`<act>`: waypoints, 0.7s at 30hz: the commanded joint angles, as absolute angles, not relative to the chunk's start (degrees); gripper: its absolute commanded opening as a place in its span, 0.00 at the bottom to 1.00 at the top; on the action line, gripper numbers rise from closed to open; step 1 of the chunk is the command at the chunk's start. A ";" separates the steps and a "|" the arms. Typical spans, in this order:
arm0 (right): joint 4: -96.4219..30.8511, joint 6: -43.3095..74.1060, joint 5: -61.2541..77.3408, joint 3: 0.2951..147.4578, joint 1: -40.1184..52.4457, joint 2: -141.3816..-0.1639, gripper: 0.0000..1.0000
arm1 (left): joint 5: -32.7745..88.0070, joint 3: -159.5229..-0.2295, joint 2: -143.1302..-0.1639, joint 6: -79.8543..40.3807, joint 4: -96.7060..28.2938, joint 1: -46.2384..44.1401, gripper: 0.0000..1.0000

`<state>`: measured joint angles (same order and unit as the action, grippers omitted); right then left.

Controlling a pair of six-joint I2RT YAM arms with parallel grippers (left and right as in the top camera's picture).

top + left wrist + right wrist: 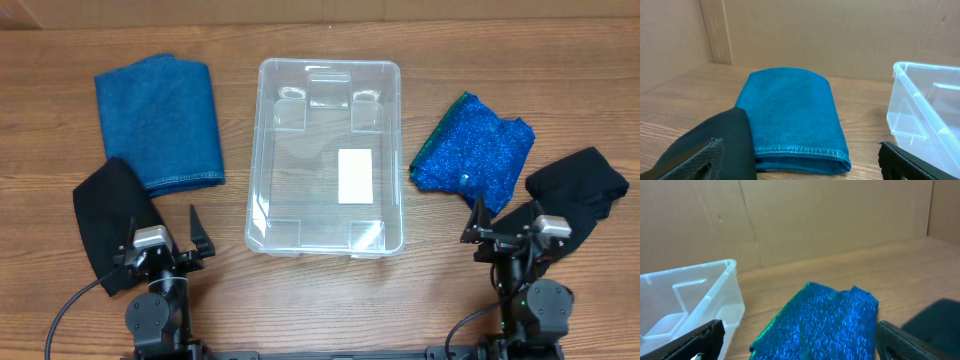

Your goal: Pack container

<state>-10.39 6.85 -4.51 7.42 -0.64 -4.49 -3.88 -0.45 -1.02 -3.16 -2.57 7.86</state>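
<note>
Overhead: the clear rectangular plastic container (257, 160) sits empty on the wooden worktop (600, 60), long axis 12-to-6. Left fingers (198, 228) and right fingers (479, 218) are both spread. Left wrist: folded teal cloth (790, 115) at centre, container at 3. Right wrist: sparkly blue cloth (825, 320) at bottom centre, container at 9.

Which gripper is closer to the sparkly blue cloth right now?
Right. The right gripper sits just short of the sparkly blue cloth; the left gripper is on the other side of the container.

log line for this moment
container: empty | blue cloth, black cloth: left of it | sparkly blue cloth, second black cloth: right of it | left gripper: open | right gripper: open
</note>
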 commanded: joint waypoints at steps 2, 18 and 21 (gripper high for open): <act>-14.70 10.33 -5.08 19.09 -0.38 -12.53 1.00 | -2.85 -2.15 -0.71 -14.59 -5.02 7.49 1.00; -46.50 10.07 -1.43 71.11 -5.48 -70.70 1.00 | 2.90 -40.62 -34.20 -10.26 -28.77 7.49 1.00; -53.47 10.09 3.86 78.52 -9.58 -80.16 1.00 | 3.31 -50.02 -44.88 -10.28 -36.64 7.49 1.00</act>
